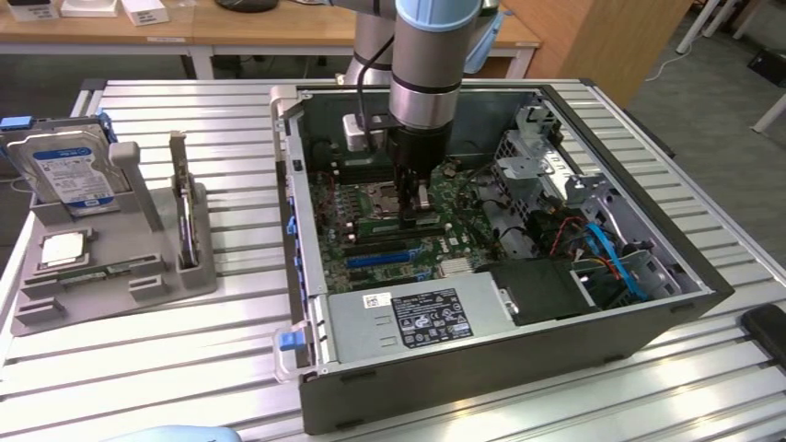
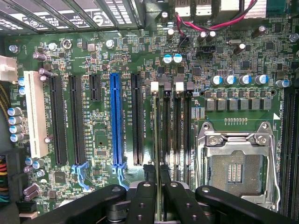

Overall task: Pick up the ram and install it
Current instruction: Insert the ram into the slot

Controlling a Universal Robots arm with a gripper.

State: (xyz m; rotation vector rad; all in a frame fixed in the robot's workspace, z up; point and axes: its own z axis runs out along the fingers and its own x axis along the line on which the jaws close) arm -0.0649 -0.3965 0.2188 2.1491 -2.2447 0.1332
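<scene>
Clamped on the ram (image 2: 156, 140), the gripper (image 2: 158, 186) holds it over a memory slot (image 2: 167, 126); seating likely needs exact alignment.

There is one computer case (image 1: 491, 364), one motherboard (image 2: 103, 130), two ram (image 2: 157, 130) sticks, one pincer (image 2: 159, 171), one hard drive (image 1: 72, 175), one bracketed card (image 1: 184, 221) and one grey holder (image 1: 117, 287).

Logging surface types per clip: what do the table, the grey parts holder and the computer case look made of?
Table: bare ribbed metal, likely aluminium, dull sheen. Grey parts holder: matte plastic, probably; moulded slots. Computer case: dark painted sheet metal, seemingly; thin folded edges.
</scene>
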